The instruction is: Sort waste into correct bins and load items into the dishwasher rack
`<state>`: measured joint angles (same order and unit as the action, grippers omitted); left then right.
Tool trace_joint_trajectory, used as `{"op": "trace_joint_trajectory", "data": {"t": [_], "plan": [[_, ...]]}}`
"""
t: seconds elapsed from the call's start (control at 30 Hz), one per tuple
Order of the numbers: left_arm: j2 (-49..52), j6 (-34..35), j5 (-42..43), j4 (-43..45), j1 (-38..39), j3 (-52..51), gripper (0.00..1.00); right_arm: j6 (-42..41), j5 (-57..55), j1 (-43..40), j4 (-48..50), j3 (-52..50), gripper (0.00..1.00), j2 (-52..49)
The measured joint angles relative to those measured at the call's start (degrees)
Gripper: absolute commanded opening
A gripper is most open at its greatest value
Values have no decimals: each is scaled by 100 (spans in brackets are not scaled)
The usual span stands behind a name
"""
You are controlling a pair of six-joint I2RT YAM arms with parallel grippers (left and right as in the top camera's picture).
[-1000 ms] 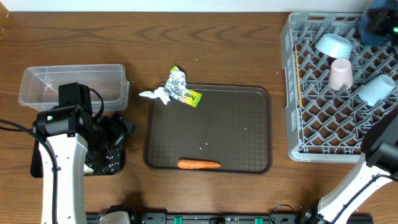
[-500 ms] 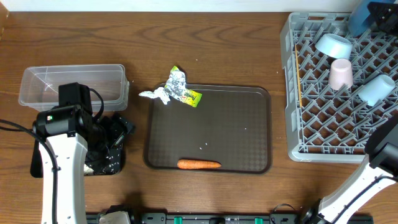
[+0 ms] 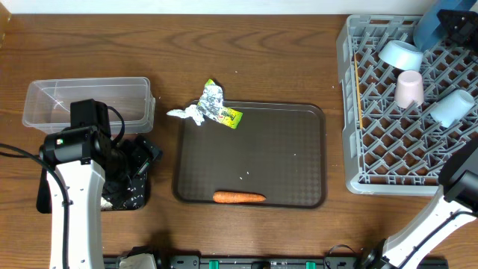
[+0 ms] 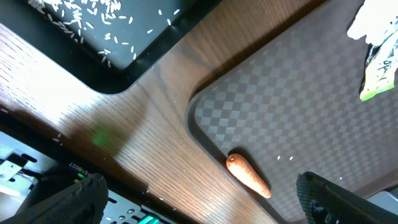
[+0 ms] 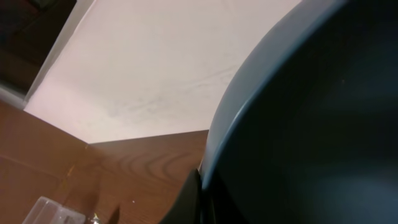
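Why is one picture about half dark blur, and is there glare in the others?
Right wrist view: the large dark blue bowl sits so close to the lens that it fills the right half of the frame, soft and unfocused. Left wrist view: a bright glare washes out the wooden table at left. Overhead view: evenly lit and sharp.

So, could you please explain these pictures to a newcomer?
Two robot arms work at a table. One picture looks down from above; the others come from wrist cameras. The open left gripper hangs over a black tray of white rice grains, beside a clear plastic tub. A dark brown serving tray carries a small orange carrot; crumpled silver foil, a yellow-green wrapper and crumpled white paper lie at its edge. The grey rack holds a small pale blue bowl, a whitish-pink cup and a pale blue cup. The right gripper is shut on a large dark blue bowl.
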<state>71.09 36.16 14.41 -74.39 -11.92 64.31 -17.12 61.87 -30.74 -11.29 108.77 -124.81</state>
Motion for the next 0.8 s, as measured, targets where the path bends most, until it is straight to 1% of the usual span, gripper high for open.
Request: {"op": "trace_joint_trajectory", "data": {"t": [0.3,0.6,0.63,0.7,0.8], "plan": [[0,-2,0,0,0,0,100,35,-22,-83,-72,-4,1,-39],[0,0,0,-2,0,0,100,-247,81,-678,-313,-9,2,-42],[0,0,2,0,0,2,100,-282,116,-728,-380,-9,4,-42],[0,0,0,0,0,0,100,-337,144,-804,-452,-9,13,-44],[0,0,0,2,0,0,100,-400,107,-876,-496,-11,36,-44]]}}
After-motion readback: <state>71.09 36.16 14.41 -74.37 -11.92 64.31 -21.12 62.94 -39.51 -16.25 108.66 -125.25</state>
